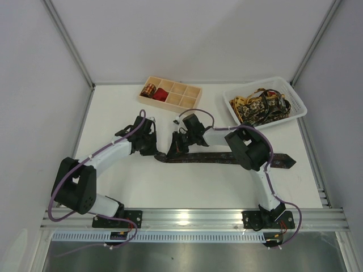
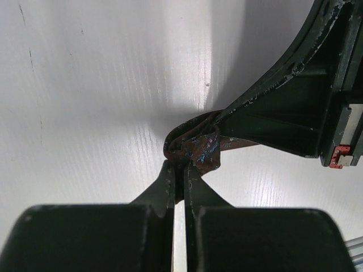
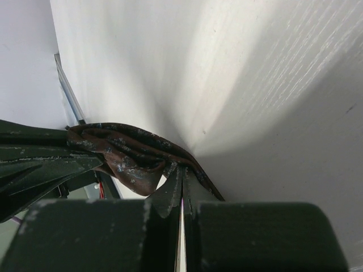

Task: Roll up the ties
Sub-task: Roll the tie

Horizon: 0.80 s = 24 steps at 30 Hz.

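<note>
The dark brown tie (image 1: pixel 227 157) lies along the worktop (image 1: pixel 113 113). The left tool (image 2: pixel 180 168) and right tool (image 3: pixel 182 171) are both clamped on its bunched end. The fabric looks light, limp and slippery; grip at the fold.

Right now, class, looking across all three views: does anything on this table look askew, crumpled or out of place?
On the dark brown tie, the left end is crumpled into a loose bunch, not a neat coil, where the left gripper and right gripper both pinch it. The rest lies flat.
</note>
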Motion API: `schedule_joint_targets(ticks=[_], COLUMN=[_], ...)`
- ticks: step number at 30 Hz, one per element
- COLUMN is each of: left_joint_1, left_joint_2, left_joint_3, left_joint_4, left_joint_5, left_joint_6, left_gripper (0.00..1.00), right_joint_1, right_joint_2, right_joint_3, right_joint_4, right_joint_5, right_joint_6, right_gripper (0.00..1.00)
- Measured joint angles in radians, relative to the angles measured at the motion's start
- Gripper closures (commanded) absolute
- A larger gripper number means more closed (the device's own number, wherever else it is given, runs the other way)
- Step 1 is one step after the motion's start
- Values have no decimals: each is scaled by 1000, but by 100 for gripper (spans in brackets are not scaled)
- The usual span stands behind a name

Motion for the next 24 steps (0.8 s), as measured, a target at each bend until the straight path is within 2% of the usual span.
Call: schedule_joint_targets(ticks=[17, 24], left_joint_1=[-1, -1], left_joint_2=[12, 12], left_joint_3=[3, 3], left_joint_4=[-5, -4], left_joint_5=[-25, -26], left_joint_6=[0, 0], left_gripper=[100, 100], right_joint_1=[3, 27], right_joint_2=[-34, -47], right_joint_3=[-5, 42], right_joint_4=[-59, -90], right_joint_5=[17, 16], right_joint_6=[-2, -2], right_gripper=[100, 100])
